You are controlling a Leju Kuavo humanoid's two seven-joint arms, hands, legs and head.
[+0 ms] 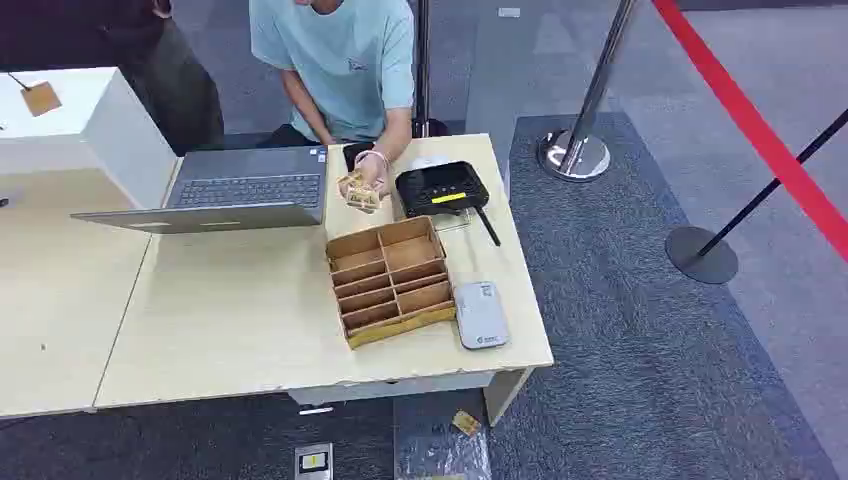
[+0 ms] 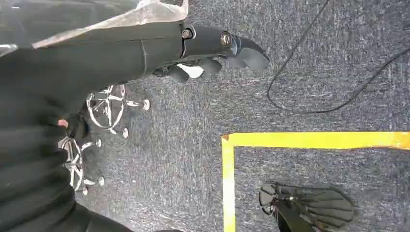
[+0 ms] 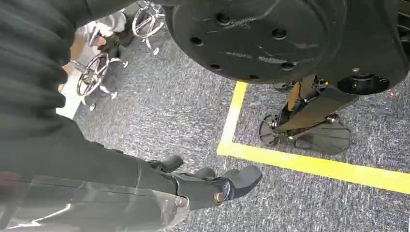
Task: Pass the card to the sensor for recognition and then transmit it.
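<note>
Cards [image 1: 360,190] sit in a person's hand at upper centre, while left hand [image 2: 212,50] and right hand [image 3: 212,186] hang loosely curled, empty, awaiting handover.

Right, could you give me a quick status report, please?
Left robot hand and right robot hand hang empty over carpet. Cards in a person's hand, beside the black reader. Divider box holds no visible cards.

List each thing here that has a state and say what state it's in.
Laptop: open, lid laid far back.
Divided wooden box: lidless, compartments look empty.
Black sensor unit: yellow strip showing on top.
Cards: held in the person's hand.
Left hand: hanging, holds nothing, fingers loosely curled.
Right hand: hanging, holds nothing.
</note>
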